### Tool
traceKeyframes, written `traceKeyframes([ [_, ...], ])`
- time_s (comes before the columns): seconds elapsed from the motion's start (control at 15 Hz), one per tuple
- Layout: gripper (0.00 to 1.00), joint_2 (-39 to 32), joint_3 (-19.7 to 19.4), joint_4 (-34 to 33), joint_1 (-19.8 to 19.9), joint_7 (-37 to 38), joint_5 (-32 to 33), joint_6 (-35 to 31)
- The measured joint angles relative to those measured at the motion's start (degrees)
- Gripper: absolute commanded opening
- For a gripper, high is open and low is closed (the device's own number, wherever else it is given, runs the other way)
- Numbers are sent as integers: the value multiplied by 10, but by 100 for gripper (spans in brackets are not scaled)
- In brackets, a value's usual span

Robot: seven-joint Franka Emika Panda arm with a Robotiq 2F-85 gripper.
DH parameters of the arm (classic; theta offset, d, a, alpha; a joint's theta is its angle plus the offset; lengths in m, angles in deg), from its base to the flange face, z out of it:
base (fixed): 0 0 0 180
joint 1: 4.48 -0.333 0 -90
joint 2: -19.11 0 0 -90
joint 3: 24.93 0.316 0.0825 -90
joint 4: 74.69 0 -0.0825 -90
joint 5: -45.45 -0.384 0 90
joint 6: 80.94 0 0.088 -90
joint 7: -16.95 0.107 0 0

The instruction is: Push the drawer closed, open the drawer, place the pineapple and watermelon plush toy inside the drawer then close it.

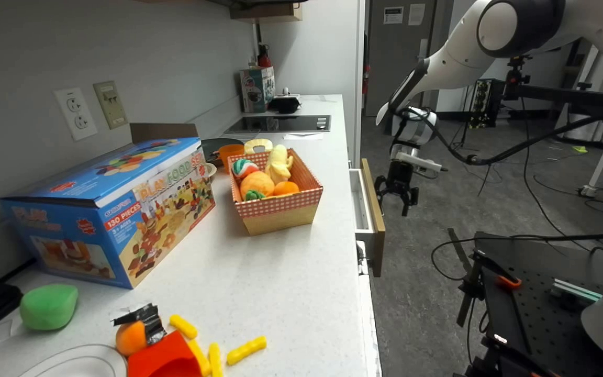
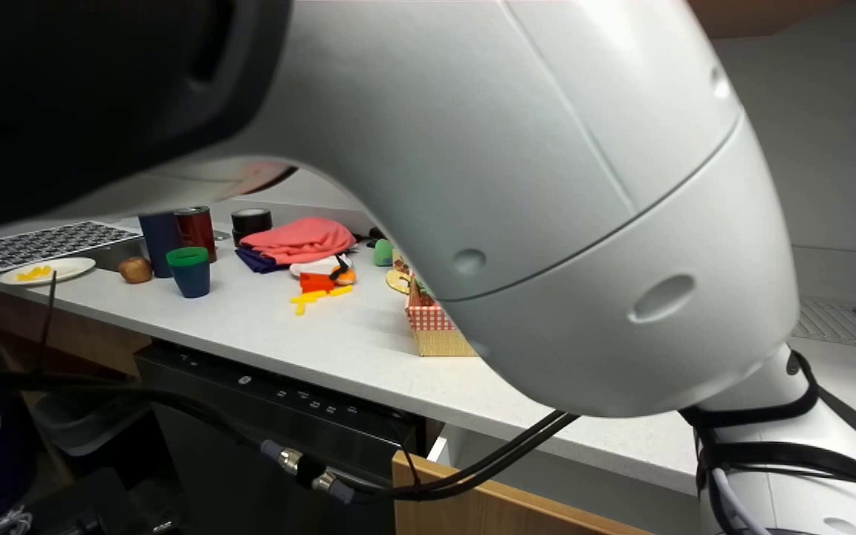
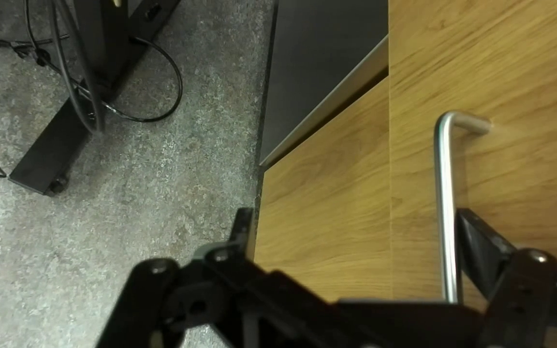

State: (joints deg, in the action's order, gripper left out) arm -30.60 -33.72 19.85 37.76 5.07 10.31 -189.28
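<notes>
The drawer [image 1: 373,220] is pulled partly out from under the counter; its white inside shows in an exterior view. My gripper [image 3: 354,216] stands open at its wooden front. In the wrist view, the right finger [image 3: 484,246] is behind the metal handle [image 3: 445,183], between bar and panel; the left finger is well away from the bar. Whether finger and bar touch I cannot tell. In the basket [image 1: 280,212] on the counter lie a green, white and red watermelon plush [image 1: 244,168] and an orange plush with a green tuft, apparently the pineapple [image 1: 258,184].
A banana plush [image 1: 279,165] and an orange piece [image 1: 286,188] share the basket. A play-food box [image 1: 123,199] stands by the wall. Cables [image 2: 487,468] hang from the arm before the drawer. Below the drawer is a cabinet door [image 3: 327,217].
</notes>
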Motion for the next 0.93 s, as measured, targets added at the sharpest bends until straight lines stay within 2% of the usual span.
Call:
traceKeyframes([
  [0.67,100,0,0,4,2,1,-15,-7],
  [0.93,100,1,-1,-11,28,1,-23,-3],
])
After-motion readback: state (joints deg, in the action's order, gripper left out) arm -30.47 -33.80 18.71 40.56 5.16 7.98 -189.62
